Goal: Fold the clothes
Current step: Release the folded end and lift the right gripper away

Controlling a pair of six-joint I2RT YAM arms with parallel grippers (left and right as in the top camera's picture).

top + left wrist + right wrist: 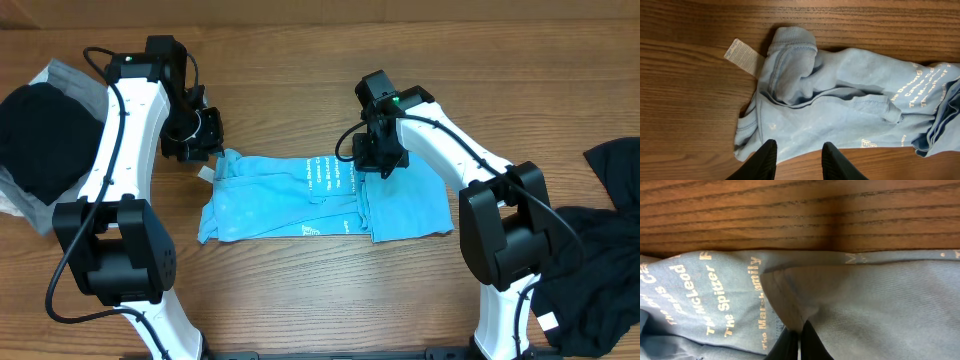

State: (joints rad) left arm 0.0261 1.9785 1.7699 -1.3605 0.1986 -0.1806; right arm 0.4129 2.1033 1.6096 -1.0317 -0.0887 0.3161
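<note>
Right claw [797, 345] is closed tight at the far edge of the light blue short-sleeved T-shirt [300, 195] with white and orange lettering, and a raised fold of the cloth runs straight into its tips, so it appears to be pinching that fold. Left claw [799, 162] stands partly open over the shirt's left end, near the collar and the white care label [742, 54], with nothing between its jaws.

The shirt lies on the brown wooden table [300, 300] between the two arms, already narrowed into a long band with the sleeves turned in, though it is rumpled and uneven. I judge the job about half done for this piece: the first crosswise fold is being made. A plain black garment [600, 230] lies in a loose heap at the right edge, unfolded. Another dark bundle [35, 130] sits far left; whether that one is folded I cannot tell.
</note>
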